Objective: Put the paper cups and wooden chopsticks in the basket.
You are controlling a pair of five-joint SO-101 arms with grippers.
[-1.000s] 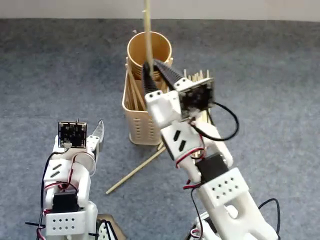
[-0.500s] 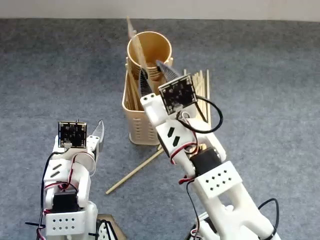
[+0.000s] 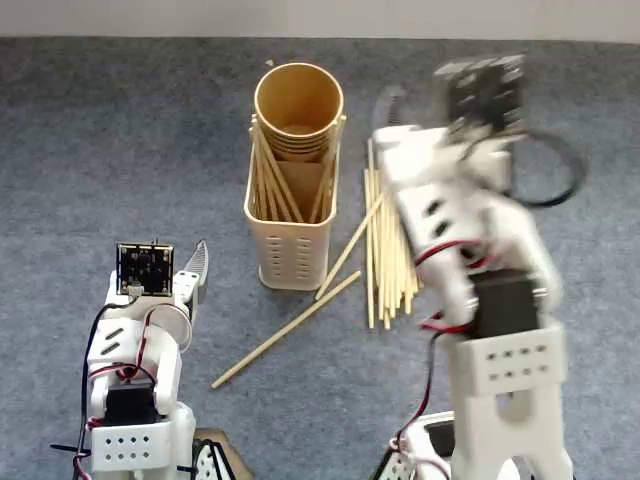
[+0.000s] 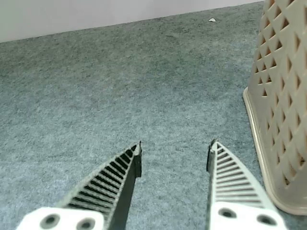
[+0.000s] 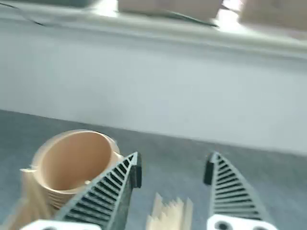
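A fixed camera looks down on my desk (image 3: 120, 130). My left wrist camera sits low beside the basket (image 4: 283, 96); my right faces the paper cups (image 5: 72, 158), and the overhead view shares both.

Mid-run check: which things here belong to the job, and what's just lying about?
Job: basket; paper cups stacked in it; chopsticks inside it; loose chopsticks on the carpet beside it.
Lying about: small white scrap on the carpet.
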